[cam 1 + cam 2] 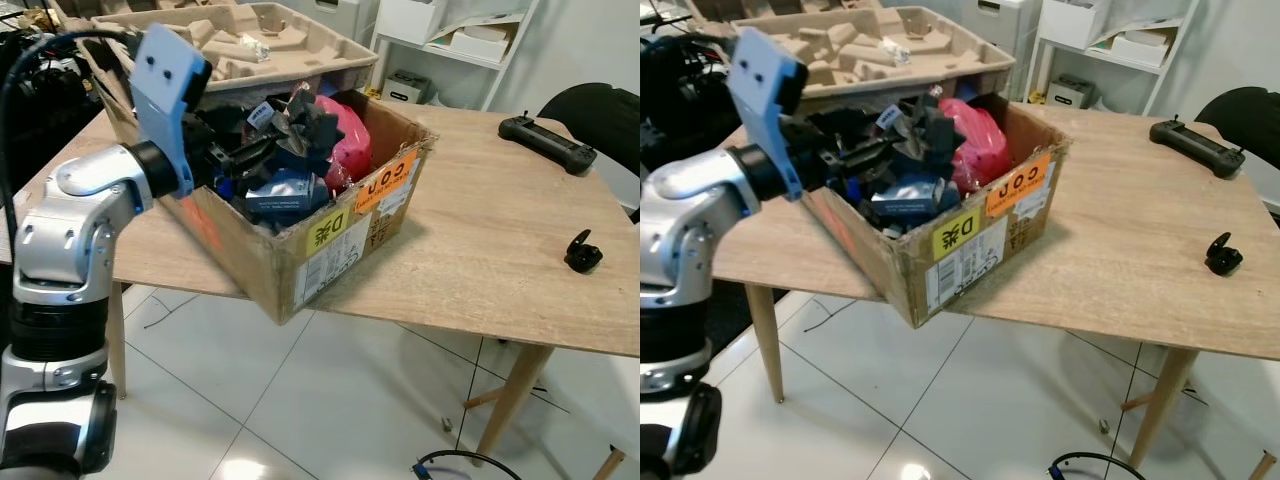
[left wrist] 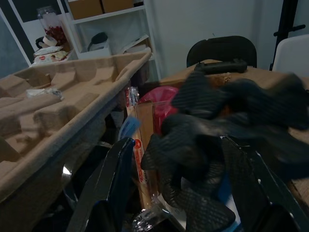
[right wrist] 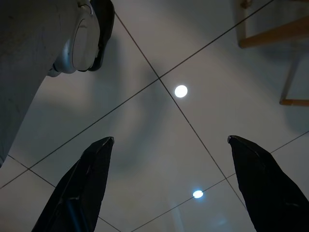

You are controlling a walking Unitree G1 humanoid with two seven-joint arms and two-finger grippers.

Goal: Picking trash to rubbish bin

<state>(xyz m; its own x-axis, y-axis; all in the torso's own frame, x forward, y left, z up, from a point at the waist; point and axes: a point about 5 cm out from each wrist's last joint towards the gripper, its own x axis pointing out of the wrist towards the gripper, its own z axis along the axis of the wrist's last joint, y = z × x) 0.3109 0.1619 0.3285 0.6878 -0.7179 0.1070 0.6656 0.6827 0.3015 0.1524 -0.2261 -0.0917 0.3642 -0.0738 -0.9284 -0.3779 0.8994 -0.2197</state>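
silver left arm [image 1: 85, 215], black joints, blue wrist plate [image 1: 165, 85].

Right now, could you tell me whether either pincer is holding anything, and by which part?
The left pincer has let go of a crumpled black mesh wad, over the cardboard box. The right pincer hangs open, holding nothing.

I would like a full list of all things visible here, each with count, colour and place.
cardboard box: one, brown with yellow and orange labels, at the table's front edge, full of trash
black mesh wad: one, black, above the box, between the left tool's fingers
red bag: one, red-pink, inside the box
pulp tray: one, beige, behind the box
table: one, light wood
controller: one, black, far side of the table
small clip-like object: one, black, right part of the table
shelf: one, white, behind the table
chair: one, black, at right
cable: one, black, on the tiled floor
left tool: open, wad released
right tool: open, over the floor
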